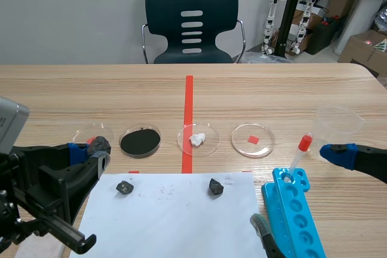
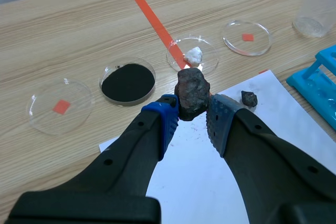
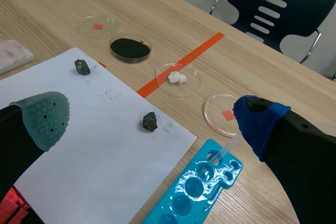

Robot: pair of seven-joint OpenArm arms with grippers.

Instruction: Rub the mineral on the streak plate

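We see the left gripper [image 2: 191,113] clamped on the dark mineral chunk [image 2: 192,90], pinched between its pads, at the scene's lower left, near the white sheet's [image 1: 175,222] upper-left corner. Right gripper [image 3: 155,109] spread wide, holding nothing, at lower right.

Matte black arms [image 1: 48,185]; thick black fingers [image 2: 131,156]; dotted pads [image 3: 44,116], blue or grey-green

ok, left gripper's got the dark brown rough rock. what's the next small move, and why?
Probably move the left gripper over and down until the dark brown rough rock touches the white streak plate left of the sheet. The rock is pinched between the gripper's pads and held up off the table, near the sheet's edge. Faint reddish marks on the plate suggest that is the rubbing surface.
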